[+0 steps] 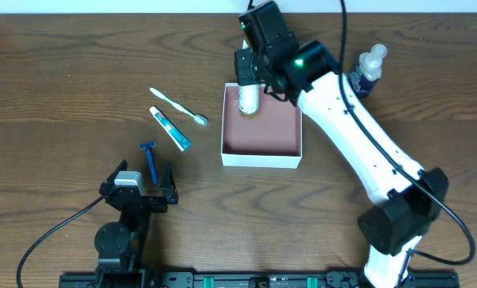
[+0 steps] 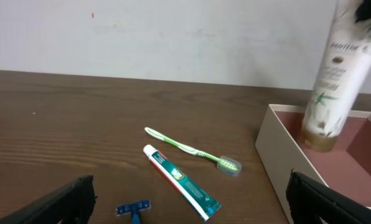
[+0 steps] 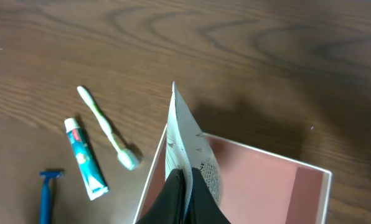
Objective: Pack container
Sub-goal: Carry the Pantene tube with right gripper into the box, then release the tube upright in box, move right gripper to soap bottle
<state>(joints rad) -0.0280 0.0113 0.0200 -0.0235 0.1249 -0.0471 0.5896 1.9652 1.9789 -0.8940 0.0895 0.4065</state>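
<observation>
The container point(image 1: 261, 161), a shallow white-walled box with a reddish-brown floor, sits at the table's middle. A white tube point(image 1: 249, 99) hangs cap-down above the floor in its far left corner. My right gripper point(image 1: 253, 80) is shut on the tube's flat crimped end point(image 3: 176, 134). The left wrist view shows the tube point(image 2: 335, 81) leaning slightly over the container point(image 2: 279, 155). My left gripper point(image 1: 141, 186) rests open near the front left, and nothing lies between its fingers point(image 2: 67, 202).
Left of the box lie a green-and-white toothbrush point(image 1: 178, 106), a teal toothpaste tube point(image 1: 170, 129) and a blue razor point(image 1: 150, 158), the razor just ahead of my left gripper. A blue bottle with a clear cap point(image 1: 366, 72) stands at the back right.
</observation>
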